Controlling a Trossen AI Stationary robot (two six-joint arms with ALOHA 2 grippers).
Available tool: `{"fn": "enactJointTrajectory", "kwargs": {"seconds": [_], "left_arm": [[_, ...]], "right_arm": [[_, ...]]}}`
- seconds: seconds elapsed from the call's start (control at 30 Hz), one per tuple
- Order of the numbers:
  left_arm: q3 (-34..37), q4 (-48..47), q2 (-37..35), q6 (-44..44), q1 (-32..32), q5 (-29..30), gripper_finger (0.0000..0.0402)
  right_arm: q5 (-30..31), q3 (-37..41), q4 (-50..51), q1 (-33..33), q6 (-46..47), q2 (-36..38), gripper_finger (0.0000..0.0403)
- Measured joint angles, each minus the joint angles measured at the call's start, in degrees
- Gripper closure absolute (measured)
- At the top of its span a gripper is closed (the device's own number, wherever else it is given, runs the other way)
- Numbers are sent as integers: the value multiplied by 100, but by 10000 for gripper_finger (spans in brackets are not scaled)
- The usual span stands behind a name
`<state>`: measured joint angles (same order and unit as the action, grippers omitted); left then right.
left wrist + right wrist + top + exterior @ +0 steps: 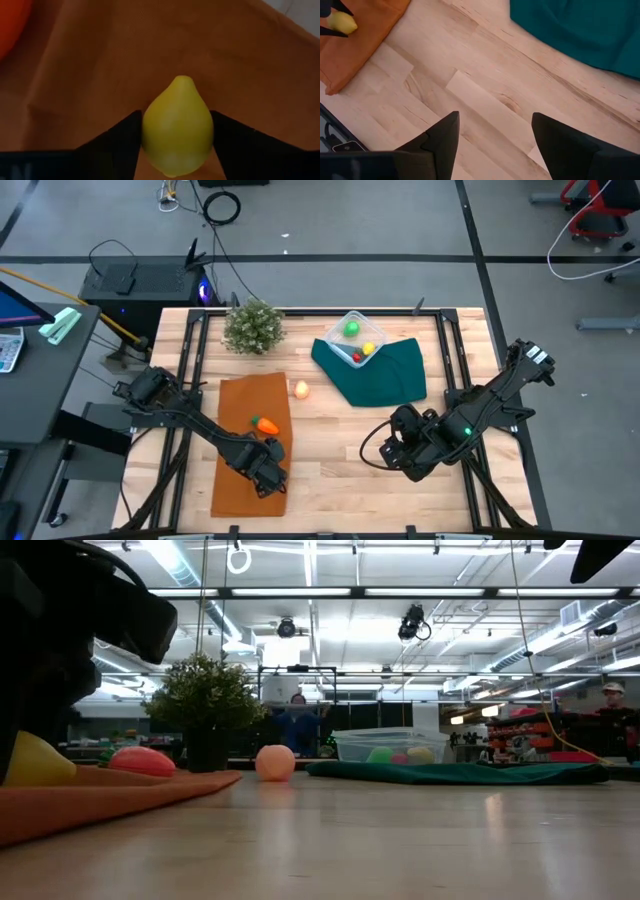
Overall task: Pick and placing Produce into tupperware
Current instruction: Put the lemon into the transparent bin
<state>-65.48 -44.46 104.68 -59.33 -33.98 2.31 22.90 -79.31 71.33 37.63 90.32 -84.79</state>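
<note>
A yellow lemon point(177, 127) lies on the orange cloth point(245, 480) at the table's near left, and my left gripper point(268, 470) is shut on it from above. An orange carrot point(265, 424) lies on the same cloth, just beyond the lemon. A pale peach ball point(300, 389) sits on the bare wood. The clear tupperware point(355, 338) stands on the dark green cloth point(385, 375) and holds a green ball, a lemon and a red strawberry. My right gripper point(495, 145) hangs open above bare wood at the near right. My left gripper pinches the lemon across its widest part point(150, 137), one finger point(120, 147) on each side. The fingers point straight down. The lemon's underside point(35, 776) rests on the orange cloth.
A bushy potted plant point(252, 327) stands at the far left of the table, behind the orange cloth. Bare wood point(340, 450) lies between the two cloths. A dark frame rail point(455, 380) runs along the table's sides.
</note>
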Motion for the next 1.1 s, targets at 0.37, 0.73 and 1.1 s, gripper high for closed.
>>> {"fn": "enactJointTrajectory", "kwargs": {"seconds": [0.37, 0.73, 1.1], "left_arm": [[-338, -159, -4, 149, 7, 2, 195], [-340, -268, -7, 151, 7, 34, 194], [-340, -268, -7, 149, 7, 50, 190]], "right_arm": [[0, 0, 5, 2, -8, 0, 190], [0, 0, 2, 4, -24, 0, 192], [-103, 0, -14, 282, 112, 0, 193]]}}
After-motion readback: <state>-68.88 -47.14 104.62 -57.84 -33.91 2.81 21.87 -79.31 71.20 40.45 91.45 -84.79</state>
